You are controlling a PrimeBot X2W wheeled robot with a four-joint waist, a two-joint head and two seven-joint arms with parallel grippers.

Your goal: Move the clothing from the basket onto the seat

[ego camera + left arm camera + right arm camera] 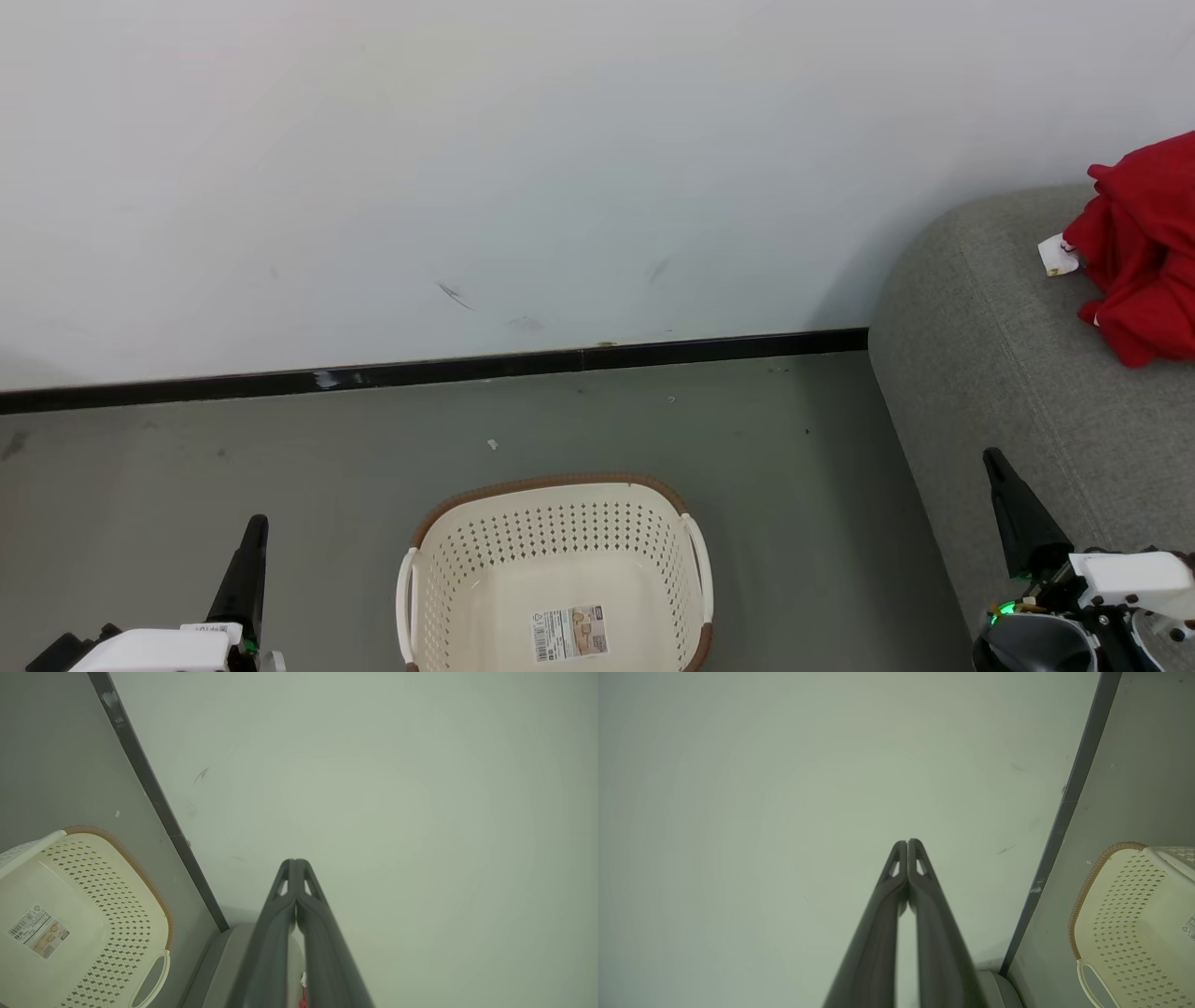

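Observation:
Red clothing [1144, 252] with a small white tag lies bunched on the grey seat [1008, 373] at the far right. The cream basket [558, 523] with a brown rim stands on the floor at bottom centre, holding no fabric, a label on its bottom. My left gripper [256, 525] is shut at the lower left, left of the basket. At the lower right, over the seat's front edge, my right gripper [992, 457] is shut. Both wrist views show fingertips pressed together, left gripper [295, 862], right gripper [906, 842], with nothing between them. The basket [84, 891] [1134, 914] lies beside each.
A white wall [467, 168] with a black baseboard [448, 369] runs behind the basket. Grey floor [187, 457] spreads to the left and between basket and seat. A sliver of the seat [219, 961] and a speck of red show low in the left wrist view.

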